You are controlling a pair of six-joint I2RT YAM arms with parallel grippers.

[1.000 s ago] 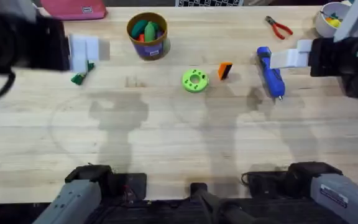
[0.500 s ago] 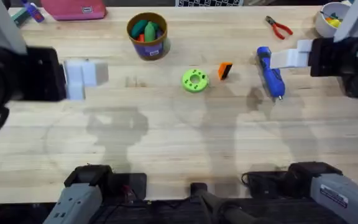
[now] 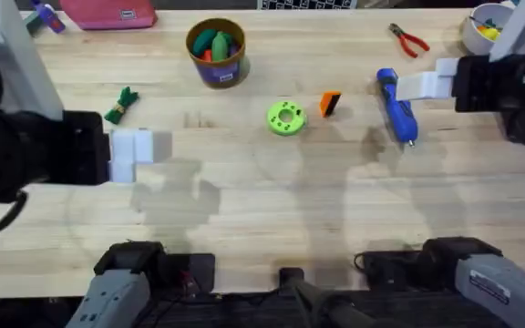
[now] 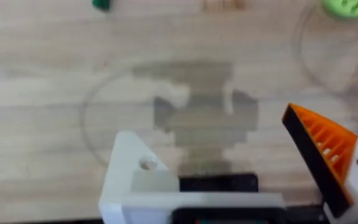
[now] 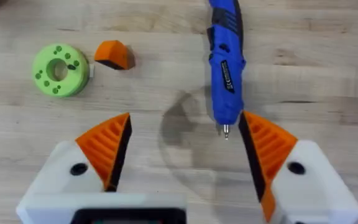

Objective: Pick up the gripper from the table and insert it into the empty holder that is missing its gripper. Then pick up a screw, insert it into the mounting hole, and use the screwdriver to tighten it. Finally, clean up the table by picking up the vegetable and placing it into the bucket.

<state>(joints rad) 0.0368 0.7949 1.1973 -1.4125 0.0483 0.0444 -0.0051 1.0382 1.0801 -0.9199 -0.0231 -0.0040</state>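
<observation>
Presently I note my left gripper spread and empty, its bare holder awaiting the orange finger; right gripper spread over the screwdriver.

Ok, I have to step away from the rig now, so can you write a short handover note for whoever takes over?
Left pincer: open, empty; one finger mount, the holder, has no orange tip, the other has one.
Right pincer: open, empty, hovering over the tip of the screwdriver.
The gripper, the loose orange wedge, lies on the table beside the green ring.
The vegetable lies on the table at the left; the bucket stands at the back with toy items inside.
Done: nothing yet.
Left: fit the wedge into the bare mount, insert and tighten a screw, put the vegetable in the bucket.
</observation>
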